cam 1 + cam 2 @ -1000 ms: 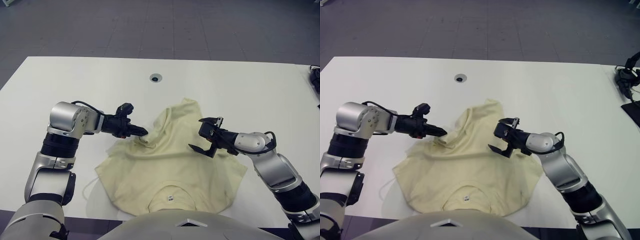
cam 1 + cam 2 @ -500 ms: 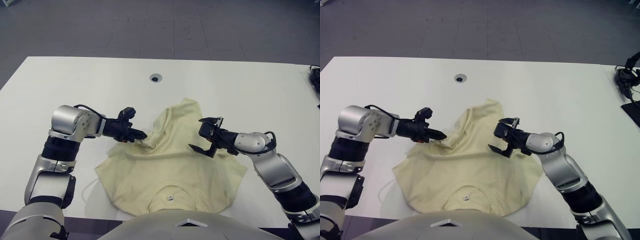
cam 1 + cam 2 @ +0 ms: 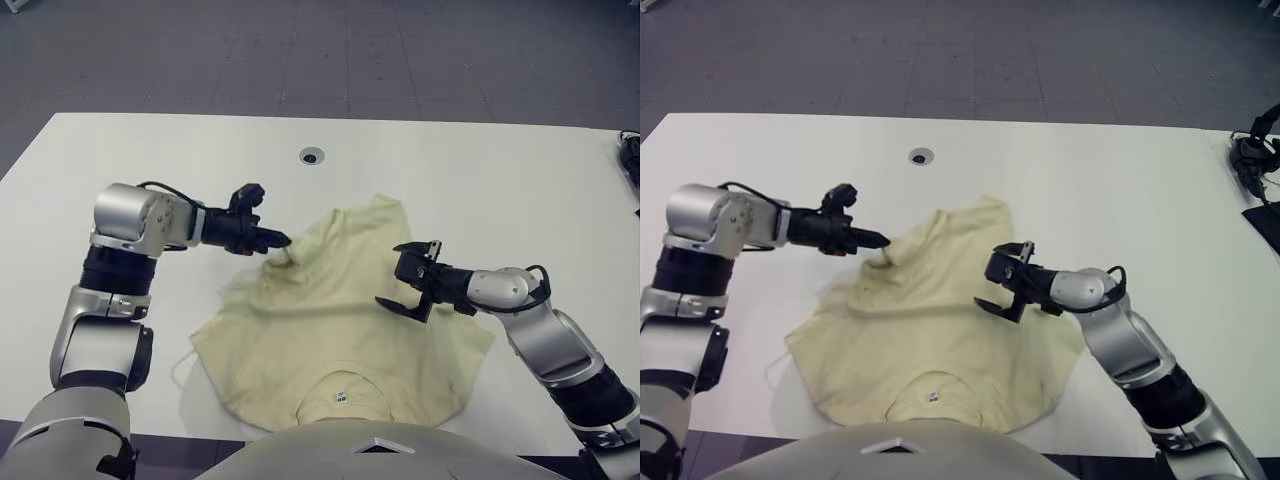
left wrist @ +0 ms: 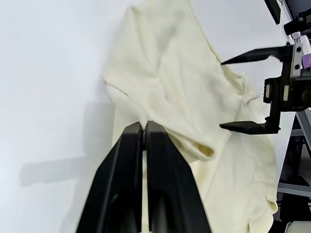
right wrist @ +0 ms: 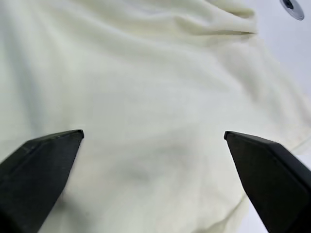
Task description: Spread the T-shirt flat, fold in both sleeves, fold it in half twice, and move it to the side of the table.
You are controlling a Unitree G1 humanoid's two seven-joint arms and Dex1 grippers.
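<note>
A pale yellow T-shirt [image 3: 340, 320] lies rumpled on the white table [image 3: 480, 180], collar nearest me. My left gripper [image 3: 283, 240] is shut on a fold of cloth at the T-shirt's left upper edge, holding it slightly off the table; the pinched T-shirt [image 4: 165, 77] runs away from the closed fingers [image 4: 160, 165] in the left wrist view. My right gripper [image 3: 397, 275] hangs open just over the T-shirt's middle right, with nothing between its fingers. Its two fingertips [image 5: 48, 155] frame bare T-shirt [image 5: 146, 97] cloth.
A round cable port [image 3: 312, 155] sits in the table behind the shirt. Dark cables [image 3: 1252, 155] lie at the table's right edge. Bare tabletop stretches to the left, right and back of the shirt.
My left gripper has pulled its pinch of cloth up and toward the back left, drawing that side of the shirt outward. My right gripper has dropped slightly lower over the cloth.
</note>
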